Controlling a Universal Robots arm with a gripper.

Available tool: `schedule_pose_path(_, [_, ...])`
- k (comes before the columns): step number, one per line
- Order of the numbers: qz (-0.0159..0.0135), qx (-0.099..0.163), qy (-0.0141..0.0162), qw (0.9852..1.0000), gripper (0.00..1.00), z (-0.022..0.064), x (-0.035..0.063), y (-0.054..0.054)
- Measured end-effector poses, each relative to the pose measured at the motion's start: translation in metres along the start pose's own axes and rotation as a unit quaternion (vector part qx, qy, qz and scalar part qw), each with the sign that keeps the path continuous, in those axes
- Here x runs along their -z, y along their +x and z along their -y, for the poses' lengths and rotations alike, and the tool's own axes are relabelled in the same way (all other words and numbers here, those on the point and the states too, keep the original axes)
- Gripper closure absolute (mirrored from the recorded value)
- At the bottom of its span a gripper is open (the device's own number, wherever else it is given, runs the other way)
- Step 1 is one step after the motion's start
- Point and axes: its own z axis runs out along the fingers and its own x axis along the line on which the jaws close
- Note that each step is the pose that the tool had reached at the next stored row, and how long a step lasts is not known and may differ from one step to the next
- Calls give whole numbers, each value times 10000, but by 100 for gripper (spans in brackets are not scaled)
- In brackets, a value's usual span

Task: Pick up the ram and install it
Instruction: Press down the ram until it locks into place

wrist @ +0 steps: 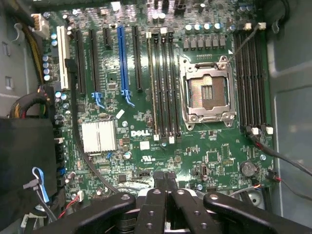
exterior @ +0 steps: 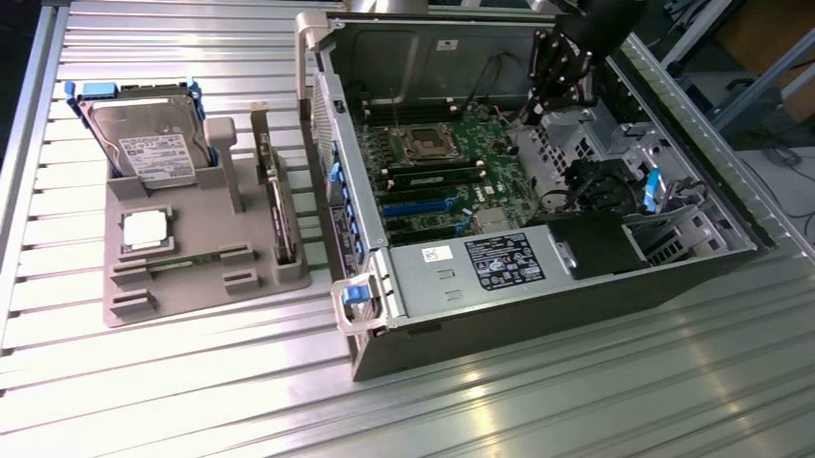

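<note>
Black fingers of your gripper (wrist: 165, 181) sit pressed together, holding nothing, above the motherboard (wrist: 146, 131). Beyond them the ram (exterior: 436, 176) appears seated in its slot; descending here would stay clear of the open CPU socket (wrist: 207, 90).

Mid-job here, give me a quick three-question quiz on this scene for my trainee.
1. True or false: the gripper is shut.
2. What sits in the processor socket? A) a silver chip B) nothing, it is bare C) a cooler
3. Fill in: the hard drive stands in the grey tray on the exterior view's ____ of the computer case.
Key: 1 true; 2 B; 3 left.
</note>
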Motion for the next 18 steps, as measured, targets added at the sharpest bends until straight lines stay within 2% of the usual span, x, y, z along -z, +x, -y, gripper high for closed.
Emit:
schedule_pose_path(3, [14,-416,1,9991,89,0,0,0])
schedule_pose_path(6, [4,-833,5,9965,89,0,-3,0])
schedule_pose_path(8, [-8,-1095,9,9940,89,0,-7,0])
schedule_pose_path(12, [-30,-1321,15,9912,89,1,-9,1])
schedule_pose_path(14, [-26,-1521,15,9884,89,1,-10,0])
schedule_pose_path(15, [-26,-1651,15,9863,89,1,-11,0])
schedule_pose_path(16, [-29,-1810,17,9835,89,1,-14,0])
schedule_pose_path(18, [-33,-2002,19,9797,89,1,-16,0])
